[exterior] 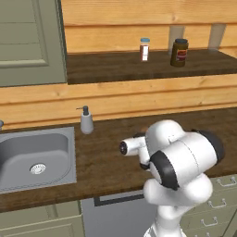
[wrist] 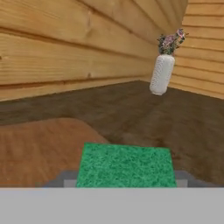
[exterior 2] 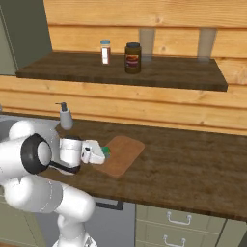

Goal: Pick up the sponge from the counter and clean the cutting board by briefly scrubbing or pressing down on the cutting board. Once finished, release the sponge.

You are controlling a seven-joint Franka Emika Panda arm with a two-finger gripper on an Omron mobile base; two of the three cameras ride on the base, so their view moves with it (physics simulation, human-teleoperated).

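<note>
The tool [exterior 2: 100, 153] is gripping the small green-topped sponge [wrist: 126, 166] at centre-left of the right base view, over the reddish-brown wooden cutting board [exterior 2: 121, 155] lying on the dark worktop [exterior 2: 193, 164].

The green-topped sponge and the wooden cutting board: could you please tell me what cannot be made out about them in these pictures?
- Left base view: the white arm blocks the counter where they would lie.
- Right base view: the green-topped sponge is mostly covered by the pincer; contact with the light reddish-brown wooden cutting board is unclear.
- Hand view: the sponge's near edge and the fingertips are cut off at the bottom.
</note>
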